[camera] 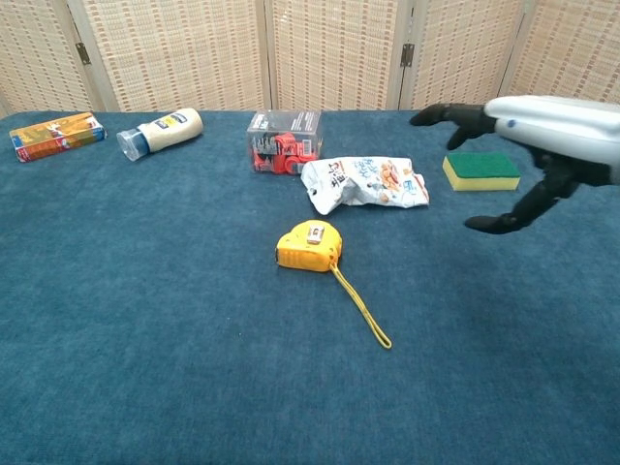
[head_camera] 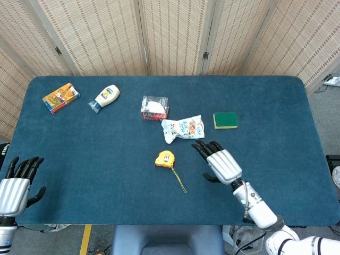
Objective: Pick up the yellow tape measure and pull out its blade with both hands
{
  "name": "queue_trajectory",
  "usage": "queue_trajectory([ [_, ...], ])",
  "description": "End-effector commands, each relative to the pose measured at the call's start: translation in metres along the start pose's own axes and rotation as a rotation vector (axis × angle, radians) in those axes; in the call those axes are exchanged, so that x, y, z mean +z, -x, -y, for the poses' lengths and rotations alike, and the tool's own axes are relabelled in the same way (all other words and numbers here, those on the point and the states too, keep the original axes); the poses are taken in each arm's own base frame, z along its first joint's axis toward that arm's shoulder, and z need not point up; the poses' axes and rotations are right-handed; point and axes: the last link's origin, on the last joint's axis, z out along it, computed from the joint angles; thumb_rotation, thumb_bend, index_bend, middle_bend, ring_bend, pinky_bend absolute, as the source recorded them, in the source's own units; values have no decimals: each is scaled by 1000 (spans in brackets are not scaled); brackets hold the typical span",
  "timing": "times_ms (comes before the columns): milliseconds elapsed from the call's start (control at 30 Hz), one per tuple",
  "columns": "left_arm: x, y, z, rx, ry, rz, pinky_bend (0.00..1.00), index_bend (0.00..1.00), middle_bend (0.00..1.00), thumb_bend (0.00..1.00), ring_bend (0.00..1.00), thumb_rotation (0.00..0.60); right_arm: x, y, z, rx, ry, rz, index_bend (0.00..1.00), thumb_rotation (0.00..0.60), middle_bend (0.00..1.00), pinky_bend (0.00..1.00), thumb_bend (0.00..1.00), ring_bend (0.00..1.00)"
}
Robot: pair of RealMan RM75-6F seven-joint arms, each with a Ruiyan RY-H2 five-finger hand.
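We find the yellow tape measure (head_camera: pixel 164 159) lying near the middle of the blue table (head_camera: pixel 79 154), untouched, its case resting flat. A thin yellow wrist cord (head_camera: pixel 179 179) trails from the case toward the robot and slightly to its right, so the long line of case plus cord runs diagonally, cord end nearest the front edge.

The right hand (head_camera: pixel 219 161) hangs over the table just to the right of the tape measure, fingers spread and pointing away from the robot toward the crinkled snack bag (head_camera: pixel 183 128). It holds nothing. In the chest view it floats well above the cloth, thumb dropped below the palm. We judge it clear of the case, though the head view alone makes the gap hard to read.

The left hand (head_camera: pixel 14 185) sits at the near left corner of the table, fingers apart and empty, well apart from the tape measure.

The key relation: the tape measure lies to the left of the right hand and a little closer to the robot than its fingertips. The right hand is plainly the nearer of the two. We reckon the pickup falls to it, moving leftward and down onto the case, with the left arm having less than half of the table to cross before it can take the blade tip. We cannot make out which face carries the blade slot; it is too small in both views.
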Motion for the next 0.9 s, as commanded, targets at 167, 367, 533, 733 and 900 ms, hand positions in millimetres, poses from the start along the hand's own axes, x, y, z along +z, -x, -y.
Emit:
queue_trajectory([
  [167, -4, 1, 4, -3, -8, 7, 14, 154, 161, 331, 182, 600, 51, 16, 38, -19, -51, 58, 0, 600, 56, 121, 306, 155],
  [367, -8, 1, 9, -6, -19, 12, 14, 155, 161, 330, 184, 600, 84, 33, 53, -32, -34, 99, 0, 600, 56, 124, 305, 156],
  [533, -11, 1, 12, -6, -28, 21, 14, 155, 161, 331, 184, 600, 105, 47, 59, -26, -9, 135, 0, 600, 55, 139, 306, 155],
  [733, -12, 3, 13, -5, -31, 31, 14, 155, 161, 330, 186, 600, 126, 60, 70, -14, -4, 172, 0, 600, 51, 142, 306, 161],
  [900, -12, 3, 15, -3, -34, 31, 14, 155, 161, 331, 187, 600, 137, 70, 79, -34, -3, 198, 0, 600, 52, 151, 306, 171],
])
